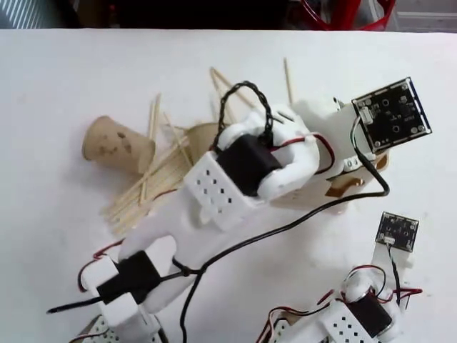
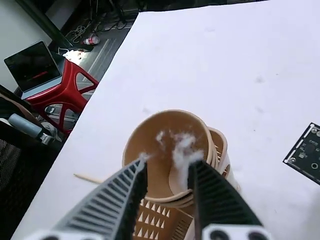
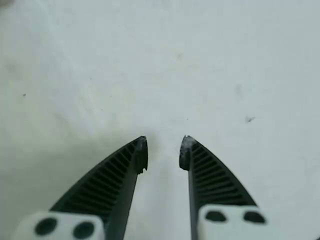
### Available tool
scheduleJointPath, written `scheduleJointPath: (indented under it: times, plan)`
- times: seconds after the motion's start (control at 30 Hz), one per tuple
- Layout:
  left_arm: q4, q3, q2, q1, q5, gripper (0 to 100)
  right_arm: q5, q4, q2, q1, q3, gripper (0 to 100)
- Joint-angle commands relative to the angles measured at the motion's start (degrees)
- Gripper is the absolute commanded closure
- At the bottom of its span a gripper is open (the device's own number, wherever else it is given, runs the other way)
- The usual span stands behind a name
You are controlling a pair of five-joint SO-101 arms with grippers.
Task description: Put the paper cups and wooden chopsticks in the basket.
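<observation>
Left fingers (image 2: 215, 195) hover apart over a paper cup (image 2: 165, 145), mouth facing them.

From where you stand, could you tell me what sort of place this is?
Probably a robotics lab or workshop: small wired arms on a white table, with a red stool and a laptop beside it.

At least four cups (image 1: 118, 145), one basket (image 2: 152, 216), two claws (image 2: 168, 161) (image 3: 163, 150)
</observation>
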Motion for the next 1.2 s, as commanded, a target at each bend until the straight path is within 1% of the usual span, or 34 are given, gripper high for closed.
scheduleJointPath:
  times: [0.0,0.13,0.2,0.27,0.4,0.53,0.6,0.67,0.73,0.87,0.93,1.0,1.07,1.17]
  plan:
    - [-8.7,9.8,-1.3,-0.1,0.8,86,0.2,-1.0,-0.3,0.0,-0.4,87.8]
    - [-14.9,20.8,-1.5,-0.2,0.8,86,0.2,-1.0,-0.3,0.0,-0.4,87.8]
    - [-16.5,23.6,-1.6,-0.2,0.8,86,0.2,-1.0,-0.3,0.0,-0.4,87.8]
    - [-16.4,23.4,-1.9,-0.2,0.8,86,0.2,-1.0,-0.3,0.0,-0.4,87.8]
    - [-10.5,15.0,-4.2,-1.7,0.8,86,0.3,-1.0,-0.3,0.0,-0.4,87.8]
    - [-2.1,4.9,-7.9,-6.1,0.8,86,0.3,-1.0,-0.3,0.0,-0.4,87.8]
    - [1.7,1.3,-9.3,-10.3,0.8,86,0.3,-1.0,-0.3,0.0,-0.4,87.8]
    - [5.0,-0.8,-10.1,-16.4,0.8,86,0.3,-1.0,-0.3,0.0,-0.4,87.8]
    - [7.6,-1.1,-10.3,-24.1,0.8,86,0.4,-1.0,-0.3,0.0,-0.4,87.8]
    - [12.5,-0.6,-9.7,-42.9,0.4,85,0.4,-1.0,-0.3,0.0,-0.4,87.8]
    - [12.7,1.7,-8.1,-51.7,0.8,85,0.4,-1.0,-0.3,0.0,-0.4,87.8]
    - [12.7,4.1,-5.8,-58.9,0.8,85,0.4,-1.0,-0.3,0.0,-0.4,87.8]
    - [11.7,6.3,-2.9,-63.7,0.8,85,0.4,-1.0,-0.3,0.0,-0.4,87.8]
    - [7.9,7.6,1.7,-67.1,0.7,85,0.4,-1.0,-0.3,0.0,-0.4,87.8]
